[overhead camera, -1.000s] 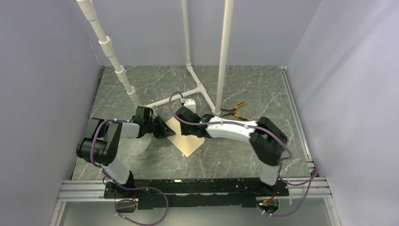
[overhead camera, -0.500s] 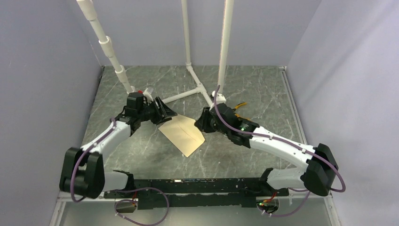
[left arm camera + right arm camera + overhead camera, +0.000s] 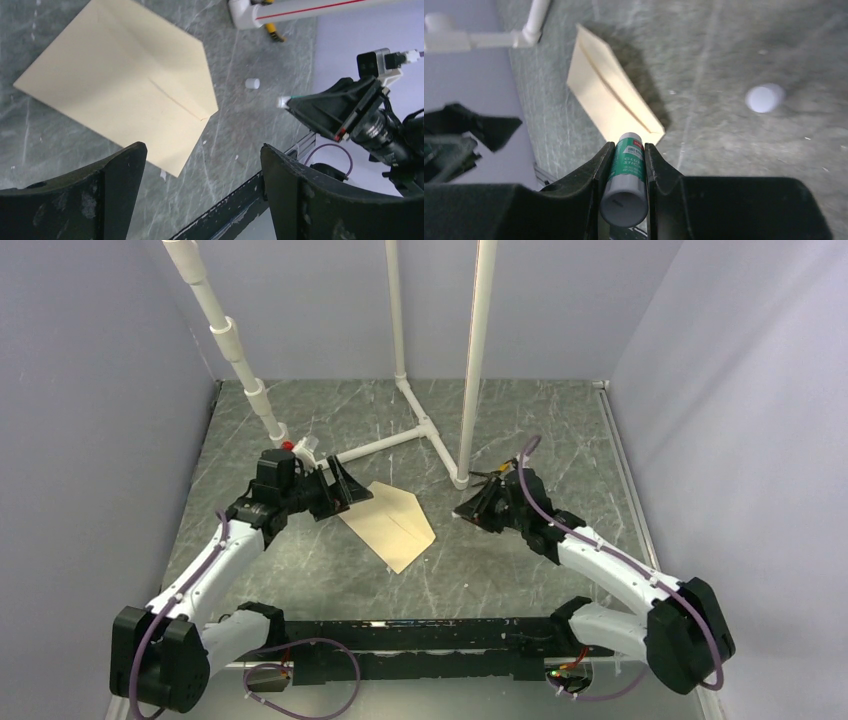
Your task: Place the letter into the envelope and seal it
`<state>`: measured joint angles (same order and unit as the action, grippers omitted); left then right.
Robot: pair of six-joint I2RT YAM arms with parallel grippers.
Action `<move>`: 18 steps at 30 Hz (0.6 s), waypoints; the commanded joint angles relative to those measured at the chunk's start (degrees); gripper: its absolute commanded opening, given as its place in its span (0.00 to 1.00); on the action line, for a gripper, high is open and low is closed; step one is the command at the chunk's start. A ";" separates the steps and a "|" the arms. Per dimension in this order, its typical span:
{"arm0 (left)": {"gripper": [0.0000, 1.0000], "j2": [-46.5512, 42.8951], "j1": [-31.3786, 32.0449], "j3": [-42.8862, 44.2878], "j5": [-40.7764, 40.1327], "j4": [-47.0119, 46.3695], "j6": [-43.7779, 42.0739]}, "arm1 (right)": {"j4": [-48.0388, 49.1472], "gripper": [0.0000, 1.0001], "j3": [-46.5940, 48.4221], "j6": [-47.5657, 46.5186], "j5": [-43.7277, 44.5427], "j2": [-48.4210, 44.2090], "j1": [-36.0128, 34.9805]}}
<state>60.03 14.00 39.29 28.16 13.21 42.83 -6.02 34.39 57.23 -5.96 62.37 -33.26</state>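
The tan envelope (image 3: 390, 525) lies flat on the marble table with its flap open. The letter is not in view. At the envelope's far-left corner hovers my left gripper (image 3: 345, 492), open, with nothing between its fingers (image 3: 201, 147). To the right of the envelope my right gripper (image 3: 470, 508) is shut on a green-and-white glue stick (image 3: 626, 170), whose end points toward the envelope's near corner (image 3: 609, 95). Neither gripper touches the envelope.
A small white cap (image 3: 764, 97) (image 3: 252, 83) lies on the table between the envelope and the right arm. A white pipe frame (image 3: 420, 425) stands behind. Yellow-handled pliers (image 3: 274, 34) lie by the pipe foot. Grey walls enclose three sides.
My left gripper opened and lifted off the envelope. The right arm pulled away to the right, still gripping the glue stick. The envelope stays flat.
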 commanded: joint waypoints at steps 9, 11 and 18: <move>0.92 8.11 0.67 1.95 -0.35 4.41 -4.69 | 13.79 0.00 3.00 6.63 -17.87 17.37 11.72; 0.92 8.99 0.67 2.27 -0.47 3.87 -4.54 | 15.69 0.00 4.47 6.05 -20.07 20.79 12.46; 0.81 12.85 0.68 2.30 1.08 -1.39 -2.47 | 20.14 0.03 8.04 6.81 -27.07 29.17 16.55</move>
<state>70.91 14.46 39.24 28.45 16.10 39.88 7.97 39.29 63.24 -27.00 88.82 -18.72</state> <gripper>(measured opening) 0.831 0.272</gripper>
